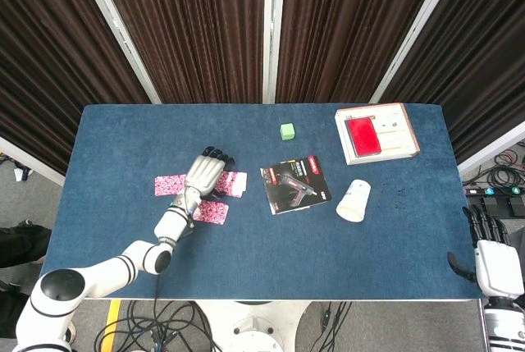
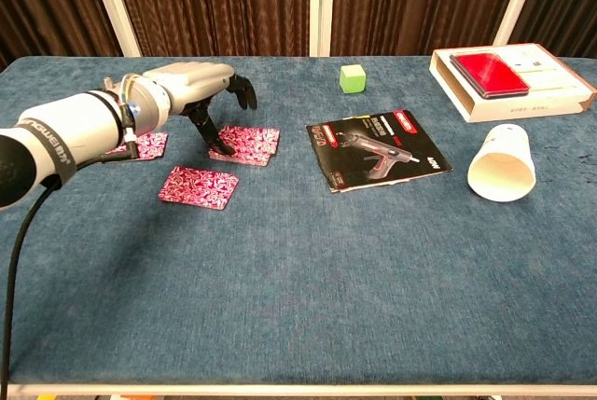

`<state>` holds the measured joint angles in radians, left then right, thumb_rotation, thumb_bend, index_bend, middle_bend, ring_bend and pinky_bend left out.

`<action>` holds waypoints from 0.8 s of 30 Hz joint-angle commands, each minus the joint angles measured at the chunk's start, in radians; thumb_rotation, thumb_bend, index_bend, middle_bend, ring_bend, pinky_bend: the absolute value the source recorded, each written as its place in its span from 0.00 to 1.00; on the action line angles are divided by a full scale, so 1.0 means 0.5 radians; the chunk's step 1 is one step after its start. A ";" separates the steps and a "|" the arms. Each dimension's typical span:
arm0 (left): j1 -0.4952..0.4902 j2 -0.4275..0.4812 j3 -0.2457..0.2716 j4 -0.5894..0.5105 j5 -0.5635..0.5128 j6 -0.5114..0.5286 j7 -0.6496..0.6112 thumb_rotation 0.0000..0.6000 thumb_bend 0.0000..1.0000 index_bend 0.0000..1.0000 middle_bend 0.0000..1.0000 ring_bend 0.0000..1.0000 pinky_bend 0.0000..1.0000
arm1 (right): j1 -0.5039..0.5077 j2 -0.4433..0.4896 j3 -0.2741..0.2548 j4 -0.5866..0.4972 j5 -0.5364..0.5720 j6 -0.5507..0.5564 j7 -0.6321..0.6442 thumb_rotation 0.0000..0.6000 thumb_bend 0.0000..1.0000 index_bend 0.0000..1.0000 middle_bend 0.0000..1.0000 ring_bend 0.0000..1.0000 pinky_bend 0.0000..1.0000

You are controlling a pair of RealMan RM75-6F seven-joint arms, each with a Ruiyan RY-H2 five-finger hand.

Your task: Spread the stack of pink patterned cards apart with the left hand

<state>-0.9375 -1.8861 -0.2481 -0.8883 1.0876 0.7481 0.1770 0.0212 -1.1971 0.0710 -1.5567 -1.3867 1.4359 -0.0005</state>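
Three small stacks of pink patterned cards lie apart on the blue table [image 1: 115, 139]. One lies left of my left hand [image 1: 168, 185] [image 2: 147, 145], one to its right [image 1: 235, 181] [image 2: 250, 144], and one nearer me [image 1: 212, 211] [image 2: 198, 185]. My left hand [image 1: 205, 174] [image 2: 198, 85] reaches over them, and its thumb tip is at the left end of the right stack. It grips nothing. My right hand [image 1: 494, 263] hangs off the table's near right corner, fingers extended and holding nothing.
A glue-gun leaflet [image 1: 295, 185] [image 2: 378, 151] lies just right of the cards. A green cube [image 1: 287, 130] [image 2: 352, 78] sits behind it. A white paper cup [image 1: 353, 201] [image 2: 502, 163] lies on its side at right. A box with a red insert [image 1: 376, 133] [image 2: 508, 78] sits far right.
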 commanded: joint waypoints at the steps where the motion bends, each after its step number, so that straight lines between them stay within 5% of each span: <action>1: 0.023 0.031 0.011 -0.014 0.052 0.037 -0.056 1.00 0.13 0.15 0.17 0.09 0.10 | -0.001 0.000 0.000 0.000 0.000 0.002 -0.001 1.00 0.23 0.00 0.00 0.00 0.00; 12: 0.192 0.299 0.069 -0.351 0.019 0.142 0.041 1.00 0.11 0.15 0.19 0.09 0.10 | 0.007 -0.019 -0.001 0.013 -0.006 -0.008 -0.006 1.00 0.23 0.00 0.00 0.00 0.00; 18: 0.424 0.599 0.154 -0.748 -0.008 0.382 0.142 1.00 0.08 0.19 0.19 0.08 0.10 | 0.016 -0.037 -0.017 0.003 -0.075 0.016 -0.022 1.00 0.23 0.00 0.00 0.00 0.00; 24: 0.725 0.864 0.326 -1.031 0.317 0.822 0.016 1.00 0.05 0.20 0.19 0.06 0.10 | 0.022 -0.054 -0.053 -0.037 -0.171 0.049 -0.091 1.00 0.23 0.00 0.00 0.00 0.00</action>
<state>-0.6668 -1.5117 -0.1384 -1.3477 1.1603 1.0286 0.2100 0.0309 -1.2216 0.0487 -1.5706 -1.4661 1.4581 -0.0401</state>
